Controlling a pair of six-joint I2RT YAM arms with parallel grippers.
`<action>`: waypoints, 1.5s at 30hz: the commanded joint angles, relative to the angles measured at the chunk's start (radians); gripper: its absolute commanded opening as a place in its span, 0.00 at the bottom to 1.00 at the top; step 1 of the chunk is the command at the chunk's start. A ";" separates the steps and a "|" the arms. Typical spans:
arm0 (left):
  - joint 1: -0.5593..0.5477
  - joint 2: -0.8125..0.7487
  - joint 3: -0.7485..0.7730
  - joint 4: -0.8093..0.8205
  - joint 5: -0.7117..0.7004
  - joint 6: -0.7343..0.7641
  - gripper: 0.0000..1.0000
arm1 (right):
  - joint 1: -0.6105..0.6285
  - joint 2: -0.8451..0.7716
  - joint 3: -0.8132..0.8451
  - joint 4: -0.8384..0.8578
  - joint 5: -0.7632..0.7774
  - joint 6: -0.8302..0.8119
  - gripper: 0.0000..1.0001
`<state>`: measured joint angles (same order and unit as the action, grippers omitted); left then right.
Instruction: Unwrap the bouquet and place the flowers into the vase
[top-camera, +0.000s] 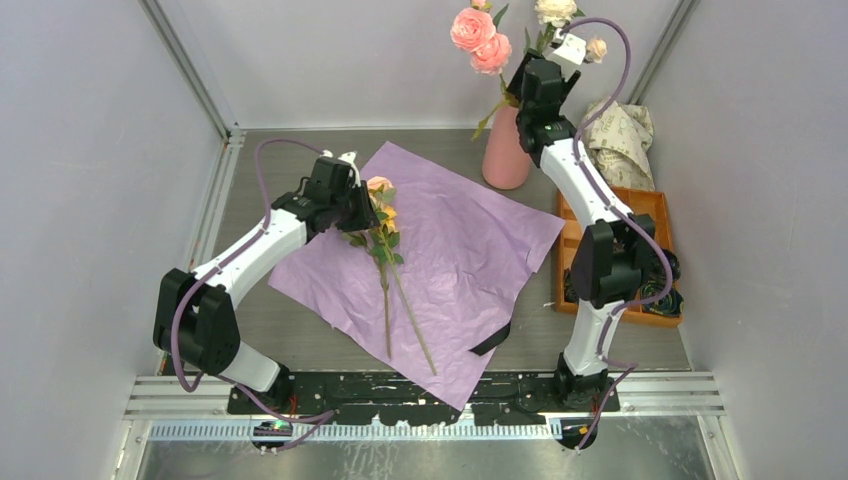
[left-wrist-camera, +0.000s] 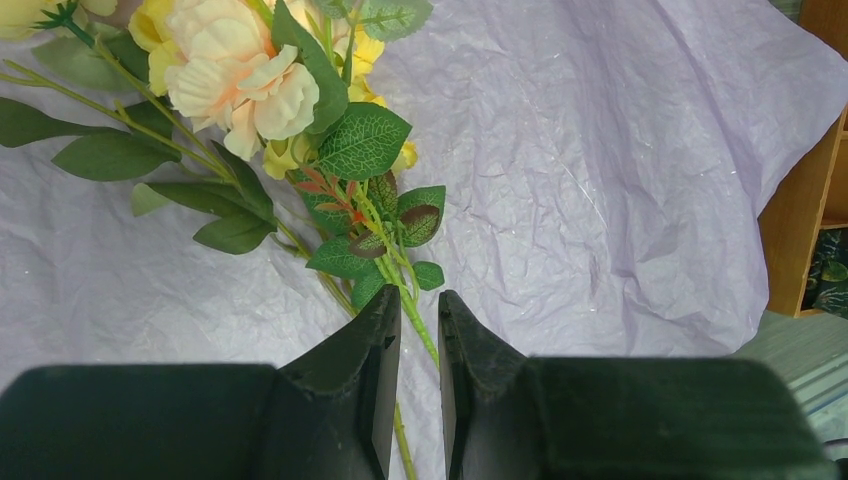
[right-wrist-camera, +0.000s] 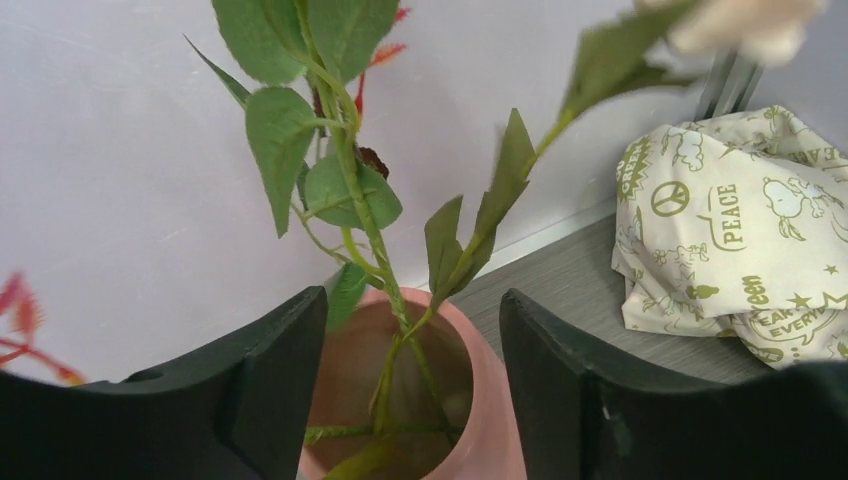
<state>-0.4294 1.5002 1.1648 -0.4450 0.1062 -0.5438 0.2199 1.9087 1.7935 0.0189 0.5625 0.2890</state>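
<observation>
The bouquet is unwrapped: its lilac paper (top-camera: 470, 240) (left-wrist-camera: 600, 150) lies flat on the table, a black ribbon (top-camera: 490, 340) at its near edge. Two peach and yellow flowers (top-camera: 382, 215) (left-wrist-camera: 235, 70) lie on the paper. My left gripper (top-camera: 358, 205) (left-wrist-camera: 418, 300) hovers near the blooms, its jaws a narrow gap apart, well above the green stems. The salmon-pink vase (top-camera: 505, 160) (right-wrist-camera: 490, 420) stands at the back and holds pink and cream flowers (top-camera: 478, 35). My right gripper (top-camera: 527, 115) (right-wrist-camera: 412, 300) is open above its mouth, either side of their leafy stems (right-wrist-camera: 375, 240).
Crumpled cream printed paper (top-camera: 620, 135) (right-wrist-camera: 730, 230) lies at the back right. An orange compartment tray (top-camera: 650, 215) (left-wrist-camera: 800, 220) sits along the right side beside the right arm. Grey walls close in the back and both sides.
</observation>
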 joint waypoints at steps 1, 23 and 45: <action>0.006 -0.017 0.001 0.037 0.020 -0.012 0.22 | -0.003 -0.143 -0.012 0.045 -0.062 0.016 0.72; 0.006 -0.077 0.069 -0.034 -0.027 0.020 0.22 | 0.001 -0.586 -0.125 -0.025 -0.169 0.055 0.92; 0.006 -0.509 0.173 -0.340 -0.534 0.056 0.39 | 0.466 -0.132 0.162 -0.614 -0.431 0.110 0.80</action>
<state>-0.4294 1.0199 1.3464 -0.7387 -0.3298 -0.4919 0.6903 1.6657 1.8988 -0.4698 0.1730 0.3267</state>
